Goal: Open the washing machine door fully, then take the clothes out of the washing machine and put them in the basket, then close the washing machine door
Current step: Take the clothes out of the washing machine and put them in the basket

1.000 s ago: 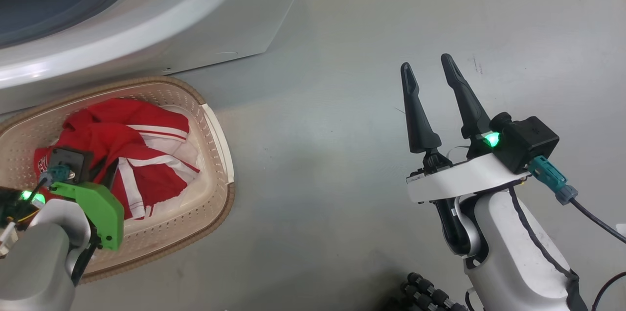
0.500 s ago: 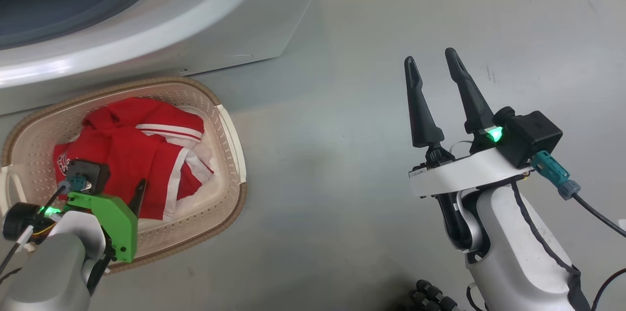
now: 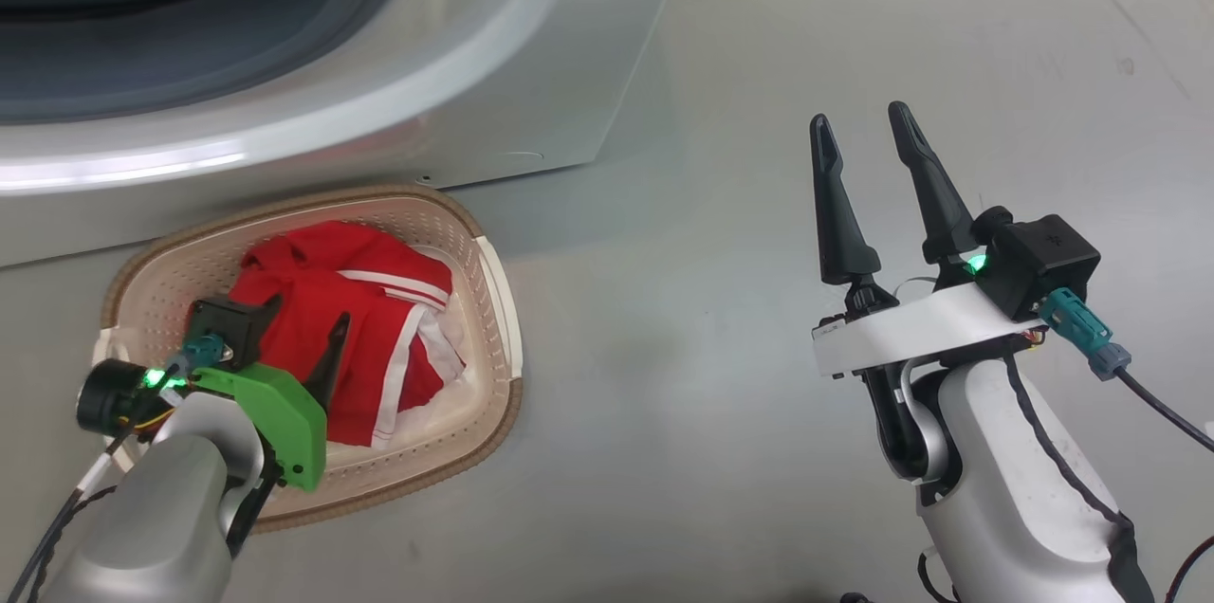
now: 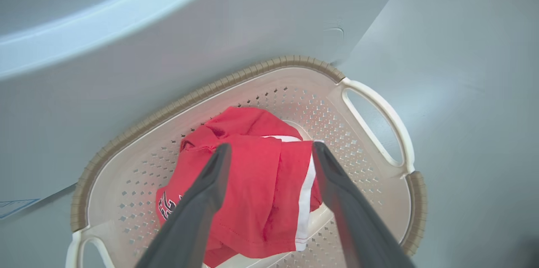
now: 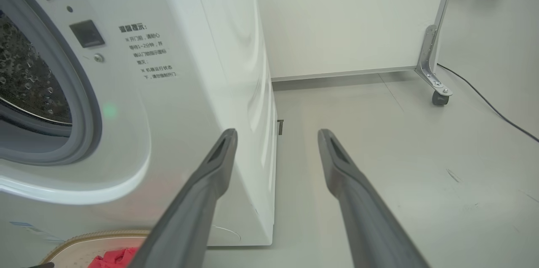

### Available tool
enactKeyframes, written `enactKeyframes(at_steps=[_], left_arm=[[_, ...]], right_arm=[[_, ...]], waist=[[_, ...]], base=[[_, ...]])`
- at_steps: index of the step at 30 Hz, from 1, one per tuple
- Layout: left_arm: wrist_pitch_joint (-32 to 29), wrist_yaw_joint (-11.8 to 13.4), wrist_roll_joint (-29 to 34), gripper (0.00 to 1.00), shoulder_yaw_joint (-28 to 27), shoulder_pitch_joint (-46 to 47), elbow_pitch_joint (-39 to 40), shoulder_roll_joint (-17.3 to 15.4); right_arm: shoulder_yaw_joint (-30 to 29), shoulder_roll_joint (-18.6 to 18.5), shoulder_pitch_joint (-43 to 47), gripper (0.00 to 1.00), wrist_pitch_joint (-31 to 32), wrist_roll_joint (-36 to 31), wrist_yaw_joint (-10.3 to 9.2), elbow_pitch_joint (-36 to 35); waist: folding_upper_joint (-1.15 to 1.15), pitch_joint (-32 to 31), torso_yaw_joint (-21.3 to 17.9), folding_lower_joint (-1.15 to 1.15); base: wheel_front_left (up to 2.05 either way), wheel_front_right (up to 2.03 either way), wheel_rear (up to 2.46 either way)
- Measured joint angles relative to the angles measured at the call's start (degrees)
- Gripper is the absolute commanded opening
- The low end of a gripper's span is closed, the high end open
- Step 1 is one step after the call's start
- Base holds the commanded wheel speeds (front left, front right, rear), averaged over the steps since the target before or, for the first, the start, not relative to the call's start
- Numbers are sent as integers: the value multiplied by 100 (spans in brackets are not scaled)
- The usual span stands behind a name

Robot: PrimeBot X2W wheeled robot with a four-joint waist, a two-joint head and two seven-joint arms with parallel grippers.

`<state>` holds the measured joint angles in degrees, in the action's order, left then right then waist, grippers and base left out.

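The left gripper point(image 4: 270, 150), clamped a second ago, now stands spread just above the soft red-and-white clothes point(image 4: 240, 127) lying released in the cream perforated plastic basket point(image 4: 252, 70), so that drop looks done, the right gripper point(image 3: 859, 115) hangs spread and empty, and beyond, the big white washing machine point(image 3: 531, 63) has its dark drum point(image 3: 142, 34) cut off, hiding any leftovers.
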<state>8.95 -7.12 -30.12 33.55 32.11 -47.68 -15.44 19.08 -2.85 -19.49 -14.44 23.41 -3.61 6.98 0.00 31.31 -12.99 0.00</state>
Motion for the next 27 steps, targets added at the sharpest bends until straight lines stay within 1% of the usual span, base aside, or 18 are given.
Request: enactKeyframes(at_steps=[3, 5, 6, 8, 14, 22, 26, 27], left_arm=[[211, -1, -5, 100, 31, 1, 31, 71], [282, -1, -5, 100, 25, 1, 31, 75], [380, -1, -8, 100, 2, 1, 37, 74], [431, -1, -31, 100, -15, 1, 76, 81], [526, -5, -109, 100, -96, -14, 263, 177], [534, -7, -99, 100, -286, -179, 635, 147], [533, -5, -100, 100, -439, -382, 965, 151], [534, -4, -100, 100, -494, -405, 1076, 153]], right_arm=[[-68, 0, 4, 100, 0, -77, 57, 89], [-91, 0, 9, 100, -1, -101, 62, 119], [-145, -1, 14, 100, 0, -142, 111, 179], [-200, -1, 30, 100, 0, -145, 121, 227], [-258, -3, 252, 100, 0, -155, 222, 393], [-330, -2, 531, 100, 0, -185, 348, 556], [-368, -2, 687, 100, 0, -186, 365, 602], [-372, -2, 722, 100, 0, -186, 397, 611]], waist=[[0, -170, 110, 0], [0, -231, 150, 0], [0, -352, 232, 0], [0, -482, 316, 0], [0, -896, 565, 0], [0, -1460, 863, 0], [0, -1712, 987, 0], [0, -1767, 1015, 0]], base=[[0, 0, 0], [0, 0, 0], [0, 0, 0], [0, 0, 0], [0, 0, 0], [0, 0, 0], [0, 0, 0], [0, 0, 0]])
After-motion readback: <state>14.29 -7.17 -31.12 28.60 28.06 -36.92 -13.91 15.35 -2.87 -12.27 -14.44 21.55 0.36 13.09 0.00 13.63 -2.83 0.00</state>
